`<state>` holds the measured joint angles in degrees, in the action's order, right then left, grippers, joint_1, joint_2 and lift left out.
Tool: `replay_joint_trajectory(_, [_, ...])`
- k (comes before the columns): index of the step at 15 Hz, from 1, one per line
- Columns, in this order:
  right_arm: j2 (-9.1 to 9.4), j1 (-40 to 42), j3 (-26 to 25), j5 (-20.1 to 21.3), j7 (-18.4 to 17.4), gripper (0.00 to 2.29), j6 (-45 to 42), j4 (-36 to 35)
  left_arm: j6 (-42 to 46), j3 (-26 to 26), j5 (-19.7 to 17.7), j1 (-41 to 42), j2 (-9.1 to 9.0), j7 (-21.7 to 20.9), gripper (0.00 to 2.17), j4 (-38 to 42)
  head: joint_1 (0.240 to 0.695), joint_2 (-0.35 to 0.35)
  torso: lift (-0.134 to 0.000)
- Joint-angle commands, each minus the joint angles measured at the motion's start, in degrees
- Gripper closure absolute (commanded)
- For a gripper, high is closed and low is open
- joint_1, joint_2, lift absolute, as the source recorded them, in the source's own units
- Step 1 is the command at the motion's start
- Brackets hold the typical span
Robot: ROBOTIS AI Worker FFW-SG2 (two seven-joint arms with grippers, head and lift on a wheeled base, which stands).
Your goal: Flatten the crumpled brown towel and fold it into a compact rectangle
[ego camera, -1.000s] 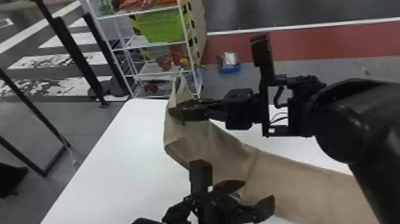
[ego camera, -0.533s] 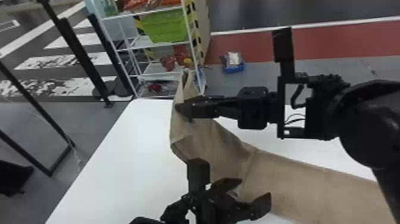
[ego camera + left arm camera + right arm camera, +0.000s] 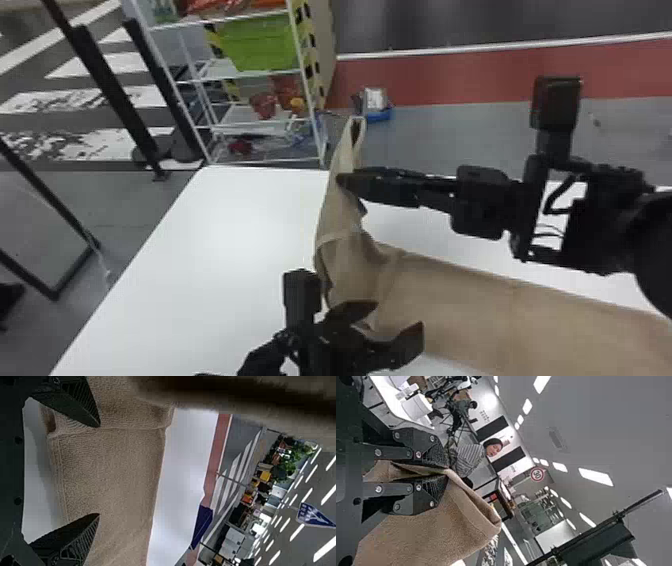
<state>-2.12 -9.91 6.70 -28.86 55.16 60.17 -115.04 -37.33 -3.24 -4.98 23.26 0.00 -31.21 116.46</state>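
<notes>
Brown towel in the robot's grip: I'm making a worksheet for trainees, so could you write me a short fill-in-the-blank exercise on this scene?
The gripper pinching the brown towel is the robot's ____ one.
The left gripper is not shut but ____.
The tabletop is ____ in colour.
The bin on the shelf rack is bright ____.

Missing words, in order: right; open; white; green.

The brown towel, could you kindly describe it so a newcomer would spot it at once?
Find the white table in the head view. The brown towel stretches across its right side, one part raised in the right gripper. Soft brown cloth sets it apart from the black gripper.
</notes>
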Motion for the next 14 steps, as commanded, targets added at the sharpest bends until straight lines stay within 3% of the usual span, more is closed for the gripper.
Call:
replay_joint_trajectory(1, [-1.4, 4.4, -5.5, -2.4, 1.4, 0.98, 0.6, -2.6, 0.3, 0.4, -0.2, 0.0, -0.15, 0.0, 0.09, -0.1, 0.695, 0.185, -0.124])
replay_joint_trajectory(9, [-6.67, 15.3, -20.5, -9.5, 6.3, 0.98, 0.1, -4.8, 0.6, 0.9, -0.4, -0.7, -0.15, 0.1, 0.09, -0.7, 0.695, 0.01, -0.124])
replay_joint_trajectory(14, [-8.43, 19.1, -26.5, -13.3, 7.9, 0.98, 0.3, -7.0, 0.6, 1.1, -0.6, -1.2, -0.15, 0.0, 0.09, -1.2, 0.695, -0.057, -0.124])
